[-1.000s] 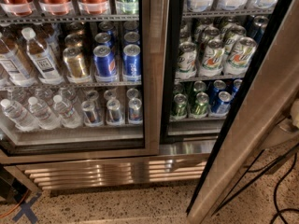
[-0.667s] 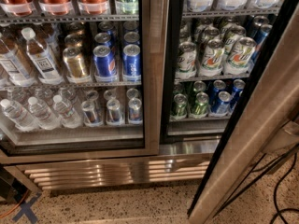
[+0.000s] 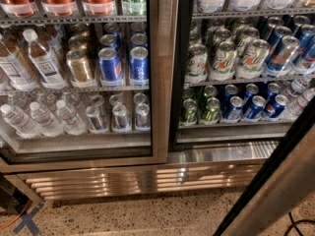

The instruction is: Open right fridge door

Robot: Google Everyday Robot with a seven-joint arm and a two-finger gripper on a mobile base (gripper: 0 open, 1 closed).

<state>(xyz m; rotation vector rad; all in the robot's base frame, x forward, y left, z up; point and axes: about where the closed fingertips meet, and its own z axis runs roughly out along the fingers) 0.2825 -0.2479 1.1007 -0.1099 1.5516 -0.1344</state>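
Observation:
The right fridge door point(image 3: 283, 193) stands swung open. Its brushed steel frame with the black inner rim crosses the lower right corner as a slanted band. The open right compartment point(image 3: 236, 58) shows shelves of green-and-white cans and blue cans, seen directly with no glass in front. My gripper is not in view in the camera view.
The left fridge door point(image 3: 162, 82) is shut, with water bottles point(image 3: 44, 58), gold cans and blue cans behind its glass. A steel vent grille point(image 3: 138, 178) runs along the fridge base above a speckled floor point(image 3: 147, 218). A black cable point(image 3: 300, 225) lies at the bottom right, and blue tape at the bottom left.
The open right door's edge has swung further to the right and lower in the view, uncovering more of the right compartment's shelves. The left door has not moved.

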